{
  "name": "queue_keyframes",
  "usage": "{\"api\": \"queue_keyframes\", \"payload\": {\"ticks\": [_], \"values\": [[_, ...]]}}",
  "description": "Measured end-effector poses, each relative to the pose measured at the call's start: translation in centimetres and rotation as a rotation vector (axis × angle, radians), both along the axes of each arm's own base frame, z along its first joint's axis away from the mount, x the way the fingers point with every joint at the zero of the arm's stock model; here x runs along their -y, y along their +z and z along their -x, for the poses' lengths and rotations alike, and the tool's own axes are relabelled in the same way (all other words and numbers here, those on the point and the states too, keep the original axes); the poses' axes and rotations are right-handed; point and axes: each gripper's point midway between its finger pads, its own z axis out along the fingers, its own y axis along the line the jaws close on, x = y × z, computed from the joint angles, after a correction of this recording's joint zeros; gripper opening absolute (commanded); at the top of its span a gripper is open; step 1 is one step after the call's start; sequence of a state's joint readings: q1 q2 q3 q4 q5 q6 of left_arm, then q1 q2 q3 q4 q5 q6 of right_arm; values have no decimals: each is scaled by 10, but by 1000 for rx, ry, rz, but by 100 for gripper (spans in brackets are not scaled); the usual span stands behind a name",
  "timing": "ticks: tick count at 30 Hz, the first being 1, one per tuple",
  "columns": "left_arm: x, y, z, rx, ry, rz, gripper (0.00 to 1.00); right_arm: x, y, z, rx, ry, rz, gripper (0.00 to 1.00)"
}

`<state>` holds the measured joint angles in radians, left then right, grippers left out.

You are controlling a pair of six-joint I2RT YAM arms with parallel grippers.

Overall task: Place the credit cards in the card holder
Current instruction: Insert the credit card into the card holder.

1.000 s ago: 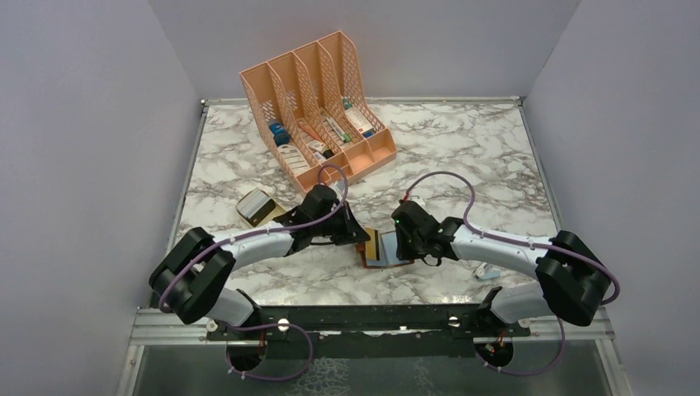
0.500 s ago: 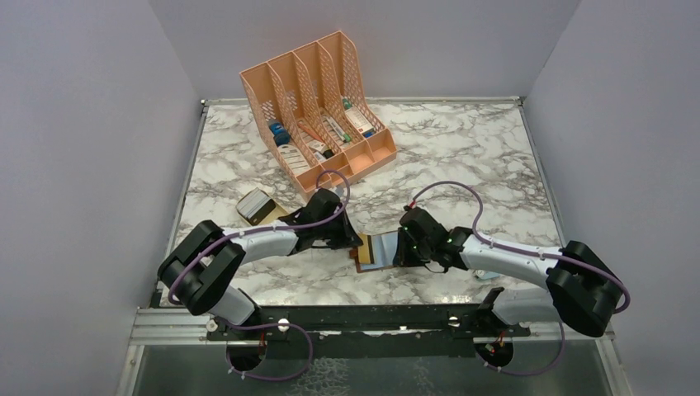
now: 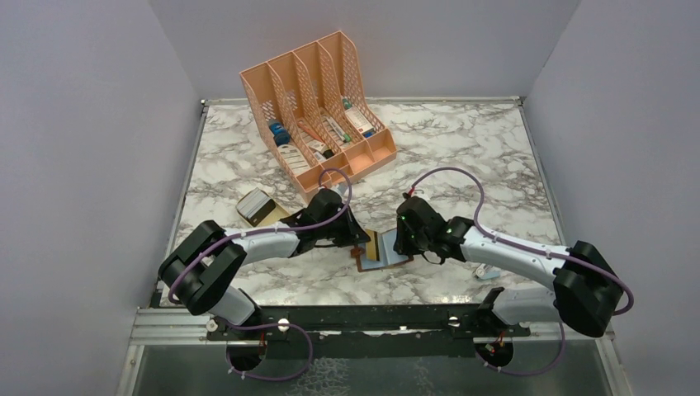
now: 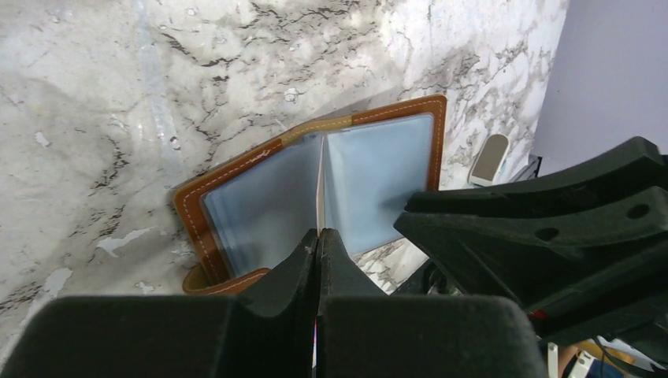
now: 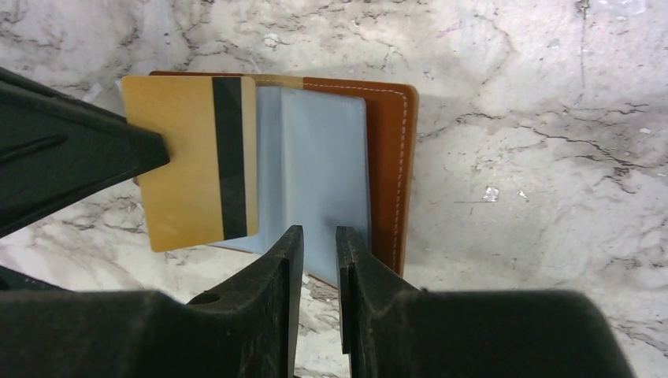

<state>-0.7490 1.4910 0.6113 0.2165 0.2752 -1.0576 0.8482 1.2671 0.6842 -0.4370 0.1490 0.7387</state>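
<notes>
One yellowish-tan credit card (image 5: pixel 193 161) with a black magnetic stripe down its back, held upright on its long side and clamped at one edge by the left pincer (image 4: pixel 318 240), whose jaws are pressed together on it. In the left wrist view the card shows edge-on as a thin pale line, standing over the fold. One card holder (image 5: pixel 390 157), brown with pale stitching, lies open and flat on the counter (image 3: pixel 462 157), close to the middle of the near edge, between the two arms. Its pale blue-grey plastic leaves (image 5: pixel 319 165) are spread to either side of the fold. The card hangs over the half of the holder nearer the left edge and is not in any pocket. One right pincer (image 5: pixel 319 236) sits at the near side of the holder, its jaws nearly together with a narrow slit left between them. The lower edge of a blue-grey leaf runs down to that slit, but whether the leaf is pinched cannot be told. One peach slotted desk organizer (image 3: pixel 318 107) stands toward the far left corner, with small items in its compartments. One small grey and tan block (image 3: pixel 256 206) lies near the left edge, apart from the holder.
</notes>
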Motion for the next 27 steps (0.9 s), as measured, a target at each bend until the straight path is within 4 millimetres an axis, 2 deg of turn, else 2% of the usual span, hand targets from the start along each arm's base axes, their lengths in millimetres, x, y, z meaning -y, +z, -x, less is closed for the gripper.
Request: {"api": "queue_keyframes", "payload": {"ticks": [5, 15, 22, 27], "values": [[5, 4, 2, -1, -6, 20, 0, 8, -7, -2, -5, -11, 48, 22], [13, 6, 6, -14, -8, 45, 0, 12, -11, 0, -11, -14, 60, 22], [12, -12, 8, -52, -5, 16, 0, 16, -18, 4, -23, -14, 74, 21], [16, -14, 8, -57, -16, 29, 0, 21, -25, 9, -35, -14, 86, 20]]}}
